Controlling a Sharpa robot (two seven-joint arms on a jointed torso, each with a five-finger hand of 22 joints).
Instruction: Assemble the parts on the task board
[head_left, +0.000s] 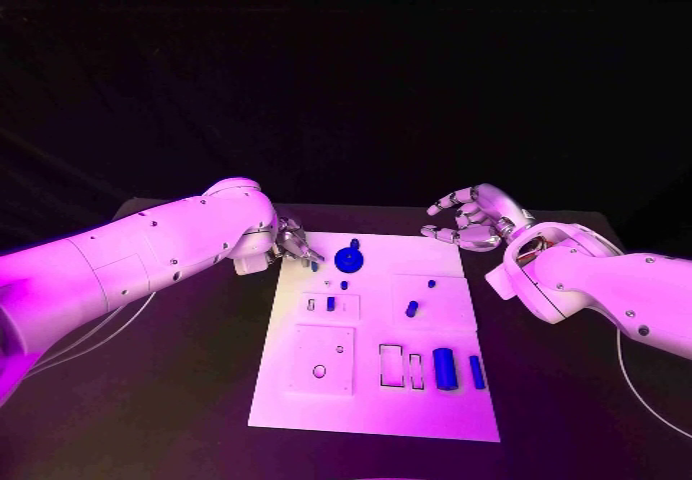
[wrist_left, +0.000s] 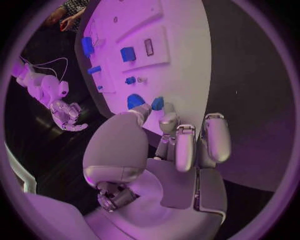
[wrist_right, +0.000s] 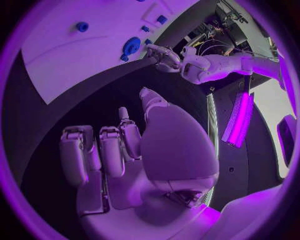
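One small blue piece (wrist_left: 157, 103) at left hand's fingertips by white board (head_left: 433, 400); right hand (head_left: 473, 218) loose, holding nothing; next, probably push into hole.

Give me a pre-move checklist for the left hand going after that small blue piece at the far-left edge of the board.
1. Left hand free to grasp: cannot tell; its fingers sit right at the small blue piece, and contact is unclear.
2. Piece in sight: ok, beside the round blue part.
3. Right hand out of the way: ok, off the board's far-right corner, holding nothing.
4. Task board lying flat: ok.
5. Near-edge slots unobstructed: ok; two blue bars lie beside them.
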